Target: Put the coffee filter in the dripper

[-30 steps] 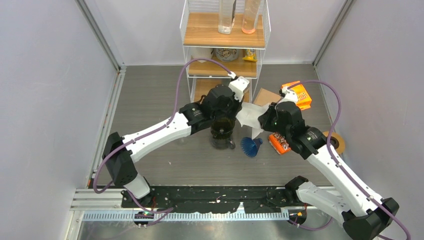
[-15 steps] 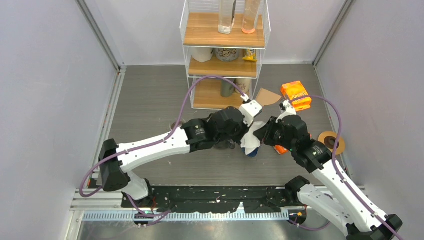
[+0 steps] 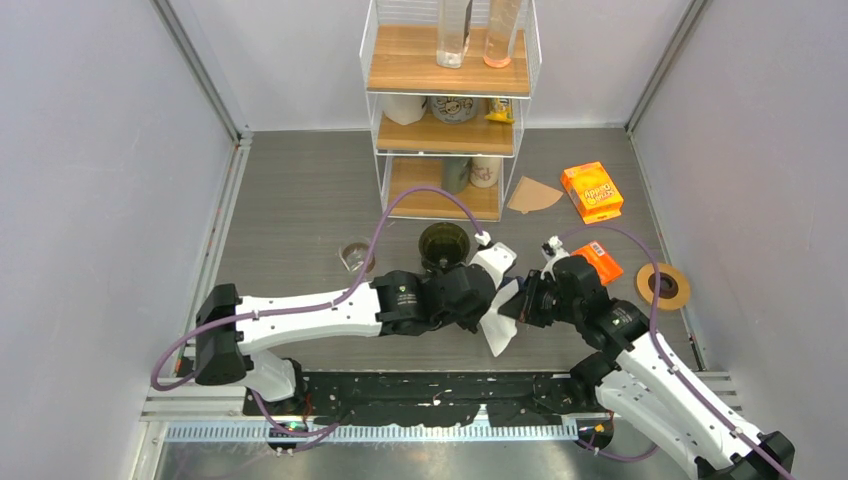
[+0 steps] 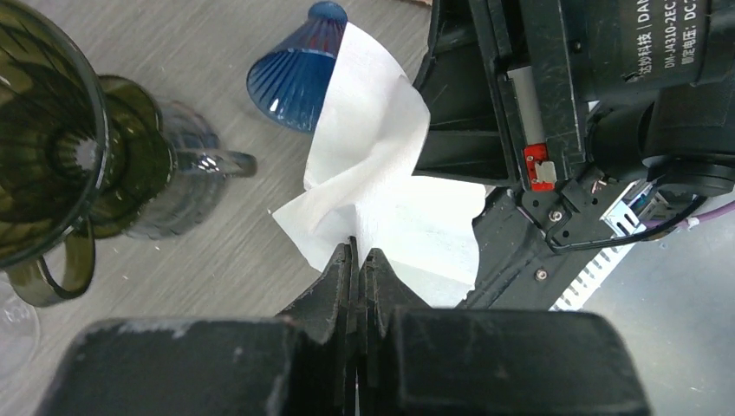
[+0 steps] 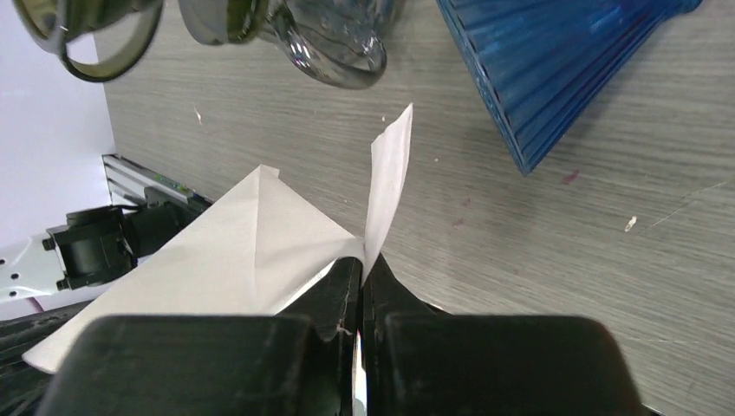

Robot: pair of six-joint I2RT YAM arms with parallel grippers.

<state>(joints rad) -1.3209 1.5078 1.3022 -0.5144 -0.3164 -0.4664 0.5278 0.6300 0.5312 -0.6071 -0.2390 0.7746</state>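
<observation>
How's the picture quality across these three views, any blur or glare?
Top external: evenly lit, sharp, only soft shadows. Left wrist: left gripper soft up close, coffee filter nearly blown out, small glints on the glass server. Right wrist: right gripper body blurred, table grain crisp.

The white-and-black left arm (image 3: 310,305) lies stretched low along the near edge of the table (image 3: 300,200), reaching rightward from its base at the near left, its wrist turned toward the other arm. The white-and-black right arm (image 3: 650,370) comes up from the near right corner and bends leftward to meet it. The black two-finger left gripper (image 4: 357,251) has its jaws pressed together on a fold of the white paper coffee filter (image 4: 390,208); the black two-finger right gripper (image 5: 361,264) is clamped the same way on another edge of that sheet, the two grippers close together and facing each other
</observation>
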